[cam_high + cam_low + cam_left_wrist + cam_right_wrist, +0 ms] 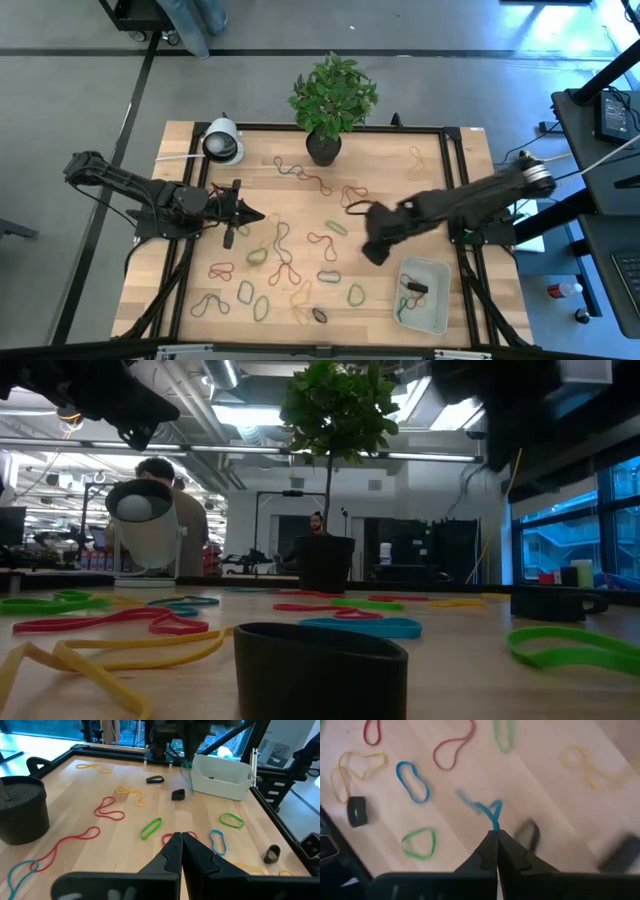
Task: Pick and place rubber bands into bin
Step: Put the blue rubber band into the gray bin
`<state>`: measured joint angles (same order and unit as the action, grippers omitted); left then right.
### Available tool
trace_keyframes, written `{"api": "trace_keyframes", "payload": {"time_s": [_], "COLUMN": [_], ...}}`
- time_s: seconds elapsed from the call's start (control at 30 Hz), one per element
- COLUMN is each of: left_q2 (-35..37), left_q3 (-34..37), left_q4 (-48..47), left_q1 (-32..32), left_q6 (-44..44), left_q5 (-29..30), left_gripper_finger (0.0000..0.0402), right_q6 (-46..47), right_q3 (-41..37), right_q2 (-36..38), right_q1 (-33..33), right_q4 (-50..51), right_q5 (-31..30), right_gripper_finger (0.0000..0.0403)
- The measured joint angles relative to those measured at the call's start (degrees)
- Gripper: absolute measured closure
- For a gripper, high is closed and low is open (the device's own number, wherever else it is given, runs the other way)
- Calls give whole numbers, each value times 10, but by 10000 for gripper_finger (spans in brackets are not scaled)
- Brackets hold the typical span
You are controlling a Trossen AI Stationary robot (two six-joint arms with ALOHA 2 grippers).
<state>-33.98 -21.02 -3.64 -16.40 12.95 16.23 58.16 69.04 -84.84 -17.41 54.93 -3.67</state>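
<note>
Blue band pinched in my right jaws

My right gripper [496, 836], centre frame, is closed on a blue rubber band [487, 810] dangling off its tips above the counter [535, 780]; left gripper [181, 840] closed, empty.

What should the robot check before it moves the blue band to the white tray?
1. Right pincer shut on the blue rubber band: ok.
2. Band lifted fully off the table: ok.
3. Bin has room: ok, only a few bands inside.
4. Path from pincer to bin free: ok.
5. Left pincer shut, empty, away from the bin: ok.
</note>
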Motion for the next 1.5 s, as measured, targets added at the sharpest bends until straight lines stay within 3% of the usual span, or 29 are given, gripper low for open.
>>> {"api": "trace_keyframes", "payload": {"time_s": [0.3,0.6,0.97,1.3,1.5], "left_q2": [0,0,0,0,0], "left_q3": [0,0,0,0,0], "left_q4": [0,9,9,9,13], "left_q1": [0,0,0,0,0], "left_q6": [0,13,13,13,15], "left_q5": [6,13,38,37,37], "left_gripper_finger": [400,400,400,400,400], "right_q6": [254,436,421,437,437], "right_q3": [0,0,-4,-171,-196], "right_q2": [119,93,-4,18,20], "right_q1": [-178,-327,-333,-326,-325], "right_q4": [150,190,199,-21,-45], "right_q5": [-9,8,2,7,11], "right_gripper_finger": [403,403,403,403,401]}}
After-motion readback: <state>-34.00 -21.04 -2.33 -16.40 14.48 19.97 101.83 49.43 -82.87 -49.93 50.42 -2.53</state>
